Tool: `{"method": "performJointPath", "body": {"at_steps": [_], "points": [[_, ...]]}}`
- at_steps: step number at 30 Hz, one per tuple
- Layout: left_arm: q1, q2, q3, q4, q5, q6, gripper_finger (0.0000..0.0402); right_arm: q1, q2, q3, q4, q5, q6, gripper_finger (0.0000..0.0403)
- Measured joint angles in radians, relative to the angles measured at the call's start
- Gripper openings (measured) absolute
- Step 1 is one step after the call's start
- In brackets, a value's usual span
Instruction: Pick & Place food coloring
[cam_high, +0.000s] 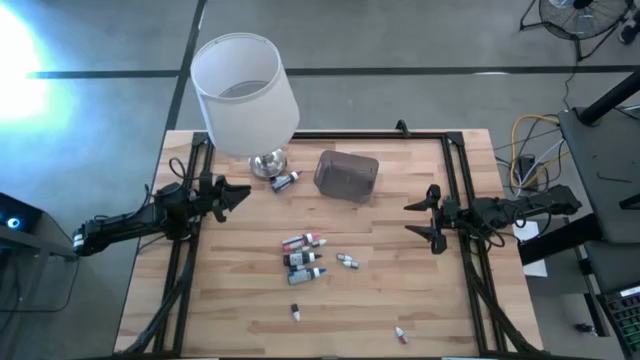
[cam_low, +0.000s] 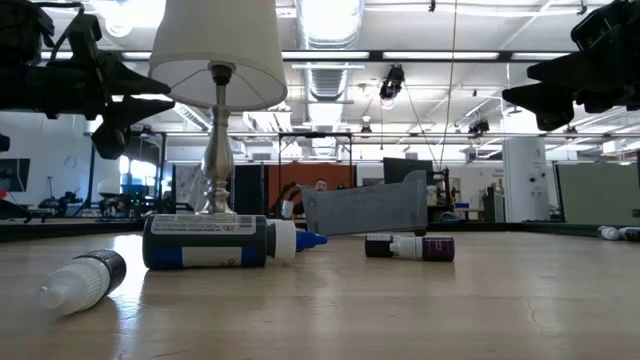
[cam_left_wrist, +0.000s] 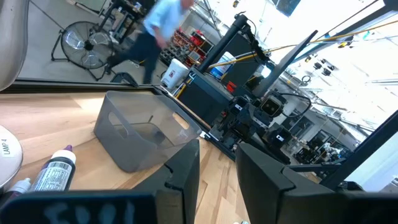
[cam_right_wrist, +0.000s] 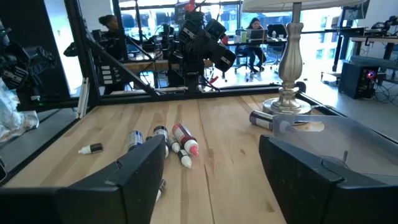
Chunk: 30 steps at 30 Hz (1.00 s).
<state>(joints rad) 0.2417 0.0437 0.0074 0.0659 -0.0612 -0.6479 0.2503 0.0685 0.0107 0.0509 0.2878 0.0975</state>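
Note:
Several small food coloring bottles (cam_high: 303, 255) lie on their sides in a cluster at the middle of the wooden table, also in the right wrist view (cam_right_wrist: 185, 140). One more bottle (cam_high: 285, 181) lies by the lamp's base, and single ones (cam_high: 296, 312) (cam_high: 400, 333) lie nearer the front edge. My left gripper (cam_high: 243, 194) hovers level at the table's left side, open by a narrow gap (cam_left_wrist: 217, 155). My right gripper (cam_high: 428, 218) hovers level at the right side, open wide (cam_right_wrist: 211, 155). Neither has anything between its fingers.
A translucent grey box (cam_high: 346, 175) stands at the far middle. A white-shaded lamp (cam_high: 245, 95) with a chrome base (cam_high: 268, 163) stands far left of it. Black frame rails (cam_high: 462, 200) run along the table's left and right sides. People show in the room beyond the table.

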Motion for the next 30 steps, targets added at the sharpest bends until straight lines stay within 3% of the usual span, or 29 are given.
{"method": "performJointPath", "body": {"at_steps": [30], "points": [[0.000,0.000,0.000,0.000,0.000,0.000,0.0085,0.000,0.000,0.000,0.000,0.000,0.000,0.0256]]}}
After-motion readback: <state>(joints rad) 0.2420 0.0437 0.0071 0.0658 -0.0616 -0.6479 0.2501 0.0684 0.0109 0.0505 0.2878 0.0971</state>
